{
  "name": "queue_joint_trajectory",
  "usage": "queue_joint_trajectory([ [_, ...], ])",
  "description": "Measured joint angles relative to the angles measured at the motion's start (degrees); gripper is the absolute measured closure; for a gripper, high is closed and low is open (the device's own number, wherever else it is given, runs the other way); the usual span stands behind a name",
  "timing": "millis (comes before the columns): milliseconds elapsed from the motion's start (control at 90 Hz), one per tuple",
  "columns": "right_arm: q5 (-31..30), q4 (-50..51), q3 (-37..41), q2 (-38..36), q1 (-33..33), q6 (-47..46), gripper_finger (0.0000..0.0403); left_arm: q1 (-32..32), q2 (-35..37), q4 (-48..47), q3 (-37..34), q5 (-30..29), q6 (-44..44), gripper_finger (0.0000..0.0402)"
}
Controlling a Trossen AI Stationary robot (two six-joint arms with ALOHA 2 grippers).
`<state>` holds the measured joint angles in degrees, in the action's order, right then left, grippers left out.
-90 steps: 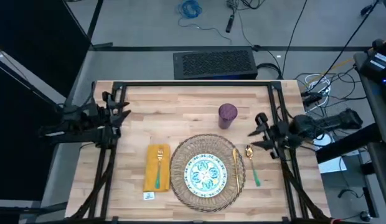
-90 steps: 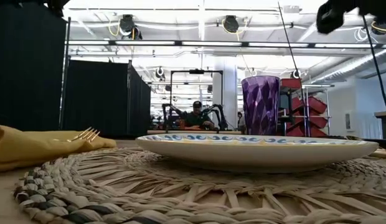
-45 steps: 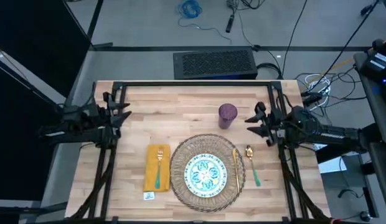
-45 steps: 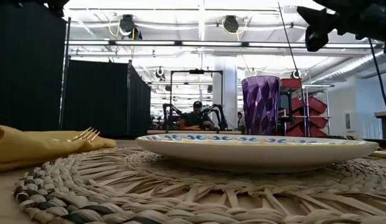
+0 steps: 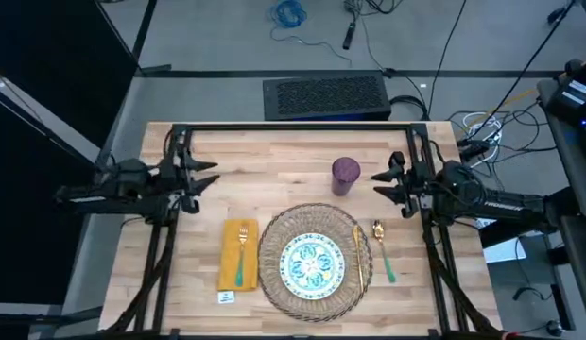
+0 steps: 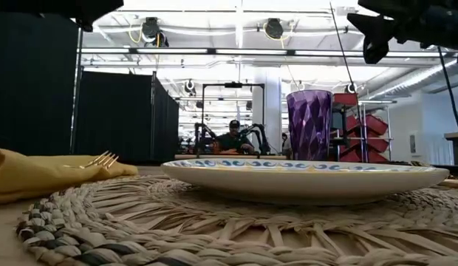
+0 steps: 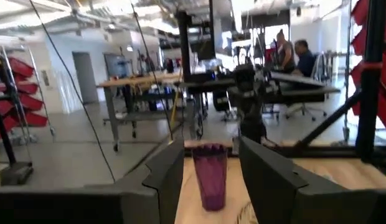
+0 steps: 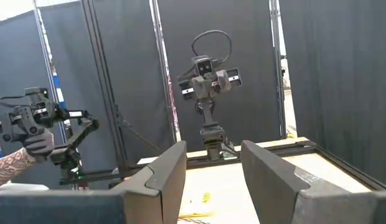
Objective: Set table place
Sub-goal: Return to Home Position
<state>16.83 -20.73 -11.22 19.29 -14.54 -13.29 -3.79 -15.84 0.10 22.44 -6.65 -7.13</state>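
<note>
Table place: laid on the near half of the table (image 5: 274, 156), a little right of centre. Round woven straw mat (image 5: 316, 215), flat on the wood. Small blue-green patterned plate (image 5: 315, 263), centred on the mat. Gold knife (image 5: 357, 250), on the right part of the mat, beside the plate, lying near-to-far. Spoon (image 5: 383, 250), on the bare table just right of the mat, gold bowl at the far end, green handle at the near end. Mustard-yellow napkin (image 5: 227, 264), folded long, just left of the mat. Fork (image 5: 241, 264), on the napkin, gold tines far, green handle near. Small white tag (image 5: 226, 297), on the table at the napkin's near end. Purple cup (image 5: 345, 175), upright on the table just beyond the mat's far right rim. Left tool (image 5: 210, 176): above the table's left edge, well apart from the setting, fingers spread, holding nothing. Right tool (image 5: 380, 184): raised by the table's right edge, just right of the cup and not touching it, fingers spread, holding nothing.
</note>
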Motion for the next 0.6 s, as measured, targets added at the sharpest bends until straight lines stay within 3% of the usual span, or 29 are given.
queue_joint_trajectory([
  [189,2.7,3.1,0.0,0.0,0.8,-0.4,0.0264,0.0,2.4,-3.0,-1.2,-2.7,3.7,0.0261],
  [433,3.0,2.1,0.0,0.0,2.5,1.1,0.0264,0.0,15.6,3.7,-10.7,-8.9,8.3,0.0261],
  [600,2.2,1.4,0.2,0.8,5.1,0.6,0.0264,0.1,14.7,4.4,-12.1,-13.5,8.3,0.0261],
])
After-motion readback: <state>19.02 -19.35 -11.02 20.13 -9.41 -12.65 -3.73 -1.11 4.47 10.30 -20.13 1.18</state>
